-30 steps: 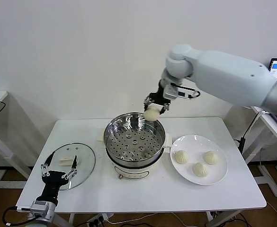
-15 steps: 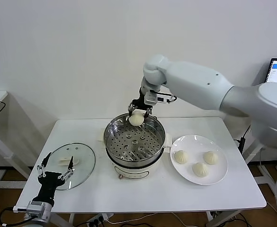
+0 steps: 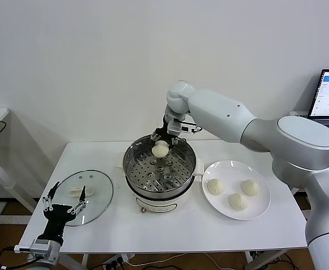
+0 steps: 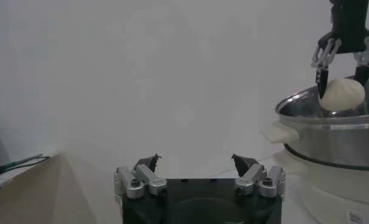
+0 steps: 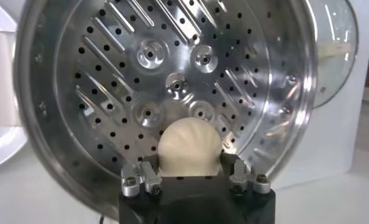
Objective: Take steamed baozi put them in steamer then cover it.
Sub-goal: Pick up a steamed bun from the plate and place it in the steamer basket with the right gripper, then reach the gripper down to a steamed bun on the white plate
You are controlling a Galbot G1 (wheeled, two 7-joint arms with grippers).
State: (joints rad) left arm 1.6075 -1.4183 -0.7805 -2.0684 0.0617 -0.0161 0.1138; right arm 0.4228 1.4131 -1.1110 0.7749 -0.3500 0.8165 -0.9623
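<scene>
Holding one steamed baozi (image 3: 161, 148) pinched between its fingers, our right gripper (image 3: 163, 140) hangs over the far side of the steamer (image 3: 160, 171), the bun just above the perforated tray (image 5: 172, 79) and not resting on it. From the right wrist camera we see the pale bun (image 5: 189, 148) clamped between the two fingers, the tray's holes and slots spread out below it. Three more baozi (image 3: 237, 194) sit on the white plate (image 3: 223, 170) just beside the steamer on our right. Our left gripper (image 3: 66, 201) waits raised at the table's near left corner, fingers spread wide and holding nothing, hovering at the near rim of the glass lid (image 3: 99, 188) that lies flat on the table (image 3: 170, 230).
</scene>
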